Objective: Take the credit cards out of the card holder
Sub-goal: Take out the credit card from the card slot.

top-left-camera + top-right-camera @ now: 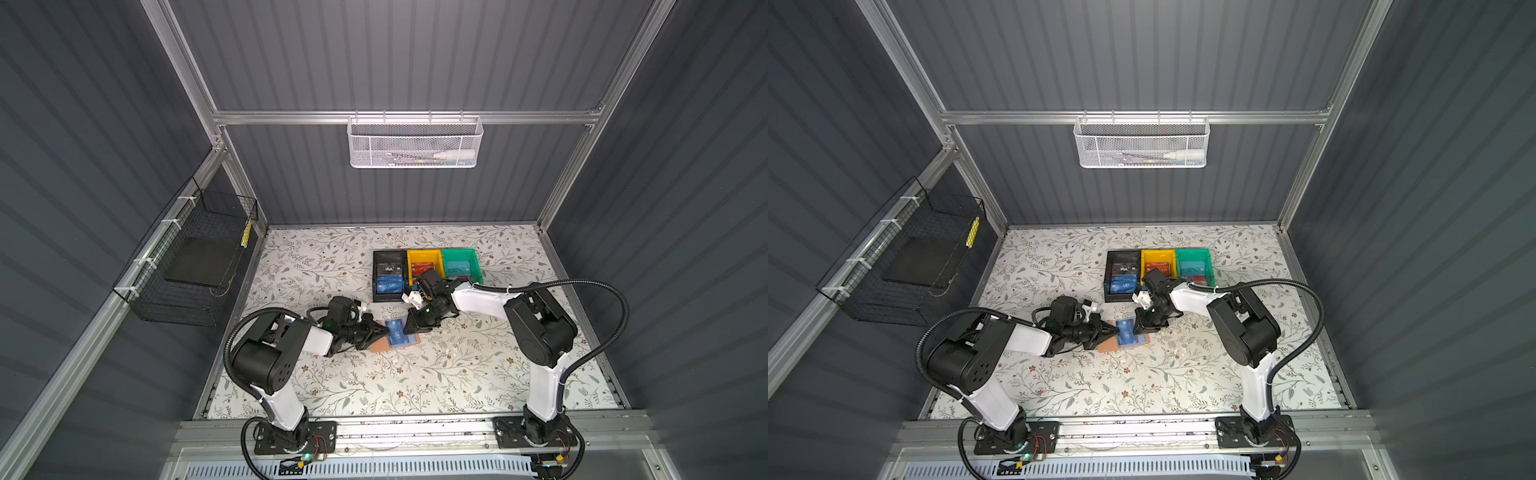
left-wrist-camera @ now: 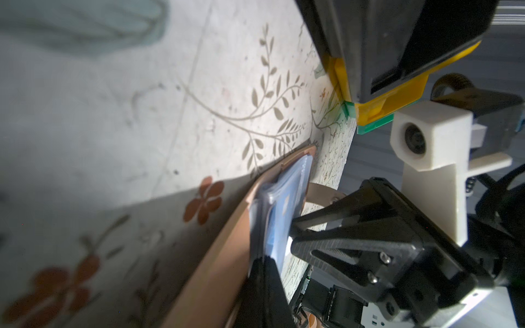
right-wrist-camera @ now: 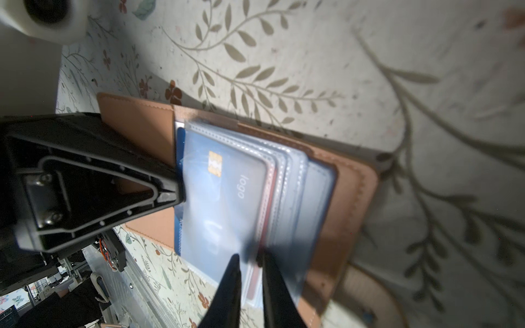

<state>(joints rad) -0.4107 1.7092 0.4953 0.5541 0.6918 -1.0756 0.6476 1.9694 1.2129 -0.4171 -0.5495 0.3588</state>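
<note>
Mid-table, the card holder [image 1: 380, 345] lies open with the blue card [image 1: 397, 331] on top. Step: pulling a card out. Left gripper [image 1: 384, 330] sits at holder's 9 o'clock, jaws together, seemingly pinching the blue card's left edge. Right gripper [image 1: 409, 328] sits at 2 o'clock, jaws part open at the blue card's edge. Next, probably: move card toward 9 o'clock, holder kept down.

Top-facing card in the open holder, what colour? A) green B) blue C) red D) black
B: in the right wrist view a blue card with a gold chip lies topmost in the open card holder.
</note>
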